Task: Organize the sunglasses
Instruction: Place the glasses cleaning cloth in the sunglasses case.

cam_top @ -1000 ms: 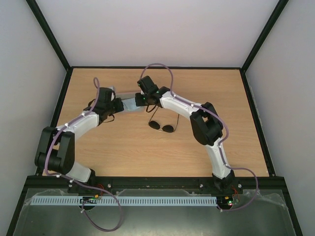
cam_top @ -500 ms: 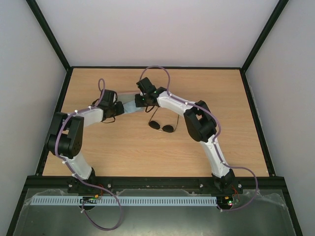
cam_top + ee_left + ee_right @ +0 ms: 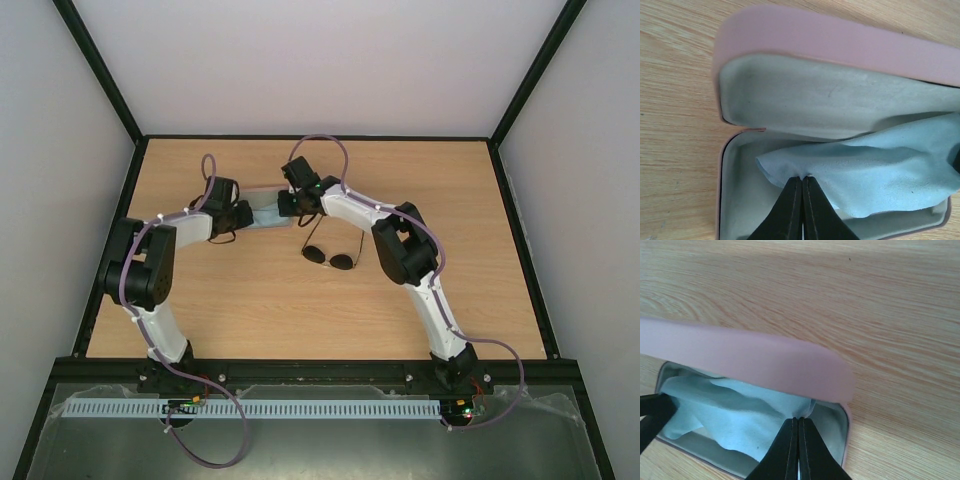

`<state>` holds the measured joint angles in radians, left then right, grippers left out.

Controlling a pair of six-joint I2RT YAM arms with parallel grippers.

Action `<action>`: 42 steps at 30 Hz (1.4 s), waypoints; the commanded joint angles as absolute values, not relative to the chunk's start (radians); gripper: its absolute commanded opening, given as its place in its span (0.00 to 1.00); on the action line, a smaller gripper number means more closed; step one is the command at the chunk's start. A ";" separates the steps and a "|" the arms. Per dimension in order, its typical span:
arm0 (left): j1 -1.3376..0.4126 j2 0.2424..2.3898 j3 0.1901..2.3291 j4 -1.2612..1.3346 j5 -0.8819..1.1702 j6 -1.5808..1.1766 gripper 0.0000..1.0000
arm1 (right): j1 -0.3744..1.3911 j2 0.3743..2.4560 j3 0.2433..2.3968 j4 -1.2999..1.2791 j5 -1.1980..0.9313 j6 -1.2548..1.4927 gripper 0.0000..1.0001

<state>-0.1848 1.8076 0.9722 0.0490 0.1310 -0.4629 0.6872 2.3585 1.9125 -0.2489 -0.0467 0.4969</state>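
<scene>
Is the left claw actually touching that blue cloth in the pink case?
Touching. The left wrist view shows the left gripper with its fingertips closed, pinching the edge of the blue cloth, which lies in the open pink case.

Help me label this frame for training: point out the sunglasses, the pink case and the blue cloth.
sunglasses [image 3: 315, 255]: top external view, on one dark lens.
pink case [image 3: 840, 45]: left wrist view, on the lid's outer shell.
blue cloth [image 3: 880, 175]: left wrist view, on its middle.
</scene>
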 commanded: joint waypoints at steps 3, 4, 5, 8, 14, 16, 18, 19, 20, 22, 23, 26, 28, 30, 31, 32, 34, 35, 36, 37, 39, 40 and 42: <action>-0.165 1.831 0.997 0.043 0.136 -0.437 0.02 | 0.684 2.399 1.961 -0.273 -0.069 0.499 0.01; -0.163 1.832 0.994 0.043 0.136 -0.435 0.02 | 0.684 2.400 1.962 -0.273 -0.067 0.499 0.01; -0.161 1.833 0.990 0.044 0.137 -0.434 0.02 | 0.684 2.401 1.961 -0.273 -0.065 0.498 0.01; -0.156 1.840 0.982 0.044 0.141 -0.431 0.02 | 0.684 2.407 1.960 -0.275 -0.063 0.497 0.01; -0.156 1.848 0.965 0.055 0.153 -0.427 0.02 | 0.684 2.402 1.936 -0.271 -0.064 0.500 0.01; -0.156 1.852 0.964 0.053 0.153 -0.424 0.02 | 0.683 2.403 1.932 -0.269 -0.065 0.503 0.01; -0.156 1.853 0.965 0.051 0.151 -0.423 0.02 | 0.684 2.405 1.933 -0.268 -0.068 0.504 0.01; -0.155 1.854 0.966 0.051 0.152 -0.423 0.02 | 0.684 2.405 1.933 -0.268 -0.068 0.505 0.01; -0.156 1.856 0.966 0.051 0.152 -0.423 0.03 | 0.684 2.405 1.933 -0.268 -0.069 0.505 0.01; -0.155 1.854 0.969 0.048 0.149 -0.423 0.02 | 0.683 2.405 1.933 -0.271 -0.067 0.505 0.01; -0.155 1.855 0.972 0.045 0.151 -0.422 0.02 | 0.683 2.405 1.930 -0.271 -0.067 0.505 0.01; -0.155 1.857 0.972 0.040 0.147 -0.419 0.03 | 0.684 2.400 1.914 -0.269 -0.067 0.506 0.01; -0.155 1.855 0.970 0.038 0.143 -0.417 0.02 | 0.684 2.393 1.896 -0.262 -0.066 0.510 0.01; -0.155 1.856 0.969 0.035 0.141 -0.414 0.02 | 0.684 2.384 1.874 -0.252 -0.066 0.511 0.01; -0.155 1.856 0.968 0.036 0.141 -0.413 0.03 | 0.683 2.381 1.866 -0.248 -0.064 0.512 0.01; -0.155 1.856 0.966 0.035 0.140 -0.412 0.03 | 0.683 2.377 1.861 -0.247 -0.063 0.512 0.01; -0.154 1.851 0.960 0.036 0.138 -0.413 0.03 | 0.685 2.374 1.849 -0.243 -0.064 0.514 0.01; -0.154 1.850 0.960 0.036 0.138 -0.413 0.02 | 0.686 2.372 1.844 -0.242 -0.064 0.514 0.01; -0.153 1.848 0.958 0.035 0.137 -0.412 0.03 | 0.686 2.369 1.842 -0.241 -0.064 0.516 0.01; -0.154 1.846 0.957 0.035 0.137 -0.413 0.04 | 0.685 2.367 1.838 -0.239 -0.064 0.515 0.01; -0.153 1.842 0.957 0.032 0.133 -0.411 0.06 | 0.685 2.365 1.836 -0.238 -0.060 0.515 0.01; -0.153 1.838 0.956 0.030 0.131 -0.411 0.07 | 0.686 2.364 1.836 -0.238 -0.057 0.515 0.01; -0.152 1.832 0.954 0.027 0.125 -0.411 0.11 | 0.684 2.361 1.838 -0.238 -0.051 0.514 0.01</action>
<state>-0.1623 1.8423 0.9691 0.0460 0.1417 -0.4244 0.6872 2.3863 1.8591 -0.1997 -0.0658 0.5091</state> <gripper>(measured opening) 0.081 0.017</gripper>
